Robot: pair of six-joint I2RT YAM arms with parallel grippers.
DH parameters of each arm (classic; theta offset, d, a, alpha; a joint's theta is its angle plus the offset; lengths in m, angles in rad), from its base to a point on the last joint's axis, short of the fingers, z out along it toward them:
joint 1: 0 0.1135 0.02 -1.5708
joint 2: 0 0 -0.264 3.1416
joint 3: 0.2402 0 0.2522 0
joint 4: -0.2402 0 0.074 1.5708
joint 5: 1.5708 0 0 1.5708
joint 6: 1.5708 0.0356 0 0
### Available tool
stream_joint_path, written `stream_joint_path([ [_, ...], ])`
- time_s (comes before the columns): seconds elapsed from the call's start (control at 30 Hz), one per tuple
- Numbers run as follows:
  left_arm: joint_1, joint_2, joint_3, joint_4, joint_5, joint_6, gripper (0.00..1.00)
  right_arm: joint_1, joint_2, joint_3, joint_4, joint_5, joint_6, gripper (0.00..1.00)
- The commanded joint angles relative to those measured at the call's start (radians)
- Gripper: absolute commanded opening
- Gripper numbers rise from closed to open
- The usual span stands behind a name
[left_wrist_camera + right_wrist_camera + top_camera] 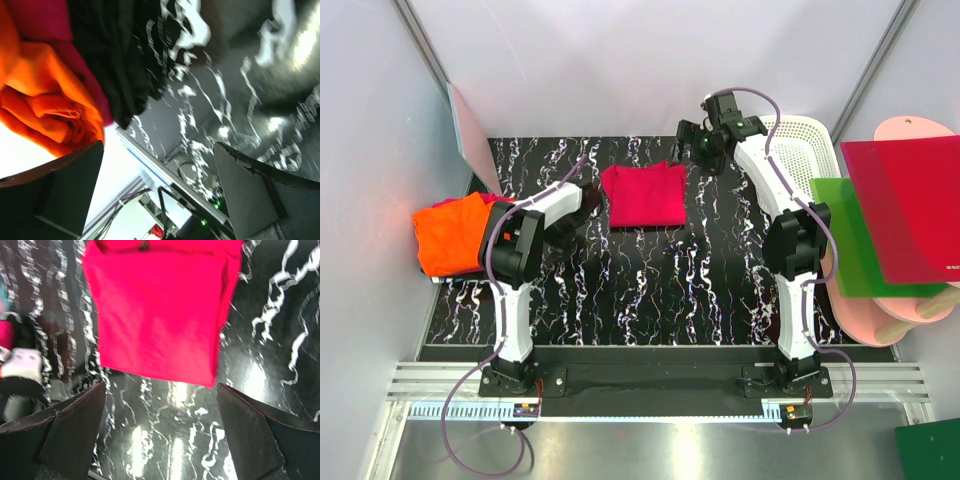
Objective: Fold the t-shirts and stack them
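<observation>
A crimson-pink t-shirt (645,195) lies folded into a flat rectangle at the back middle of the black marbled table; it fills the top of the right wrist view (160,310). An orange t-shirt (450,232) lies folded on top of a stack at the table's left edge, with some crimson cloth (40,17) beside it; it also shows in the left wrist view (45,100). My left gripper (570,220) is open and empty, between the two shirts (160,190). My right gripper (698,148) is open and empty, just right of the crimson shirt's back corner and above the table (160,435).
A white basket (810,140) stands at the back right. A stiff green board (850,235) and a red board (905,205) lie on pink discs (910,310) off the right edge. A pale pink panel (475,140) leans at the back left.
</observation>
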Motion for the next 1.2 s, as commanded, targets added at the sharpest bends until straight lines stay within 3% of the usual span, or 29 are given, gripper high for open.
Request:
stream_joint_path([
  [0.0, 0.04, 0.035, 0.082, -0.062, -0.162, -0.077, 0.99, -0.024, -0.074, -0.031, -0.017, -0.006, -0.035, 1.0],
  [0.2, 0.068, 0.098, 0.085, -0.093, -0.233, -0.134, 0.99, -0.041, -0.094, -0.103, -0.006, -0.045, -0.032, 1.0],
  [0.47, 0.16, 0.17, 0.087, -0.087, -0.13, -0.111, 0.99, -0.078, -0.096, -0.128, 0.009, -0.112, 0.003, 1.0],
  [0.87, 0.313, 0.199, 0.061, -0.066, -0.127, -0.087, 0.96, -0.118, -0.091, -0.129, 0.024, -0.18, 0.037, 0.99],
  [0.9, 0.327, 0.199, 0.059, -0.064, -0.127, -0.086, 0.91, -0.121, -0.091, -0.133, 0.026, -0.183, 0.039, 0.99],
  [1.0, 0.332, 0.198, 0.053, -0.066, -0.145, -0.091, 0.32, -0.125, -0.092, -0.134, 0.029, -0.192, 0.042, 0.99],
  [1.03, 0.351, 0.198, 0.051, -0.067, -0.144, -0.091, 0.03, -0.128, -0.096, -0.133, 0.029, -0.197, 0.042, 0.99],
  [1.17, 0.356, 0.191, 0.045, -0.073, -0.125, -0.105, 0.0, -0.136, -0.099, -0.134, 0.032, -0.204, 0.048, 0.99],
])
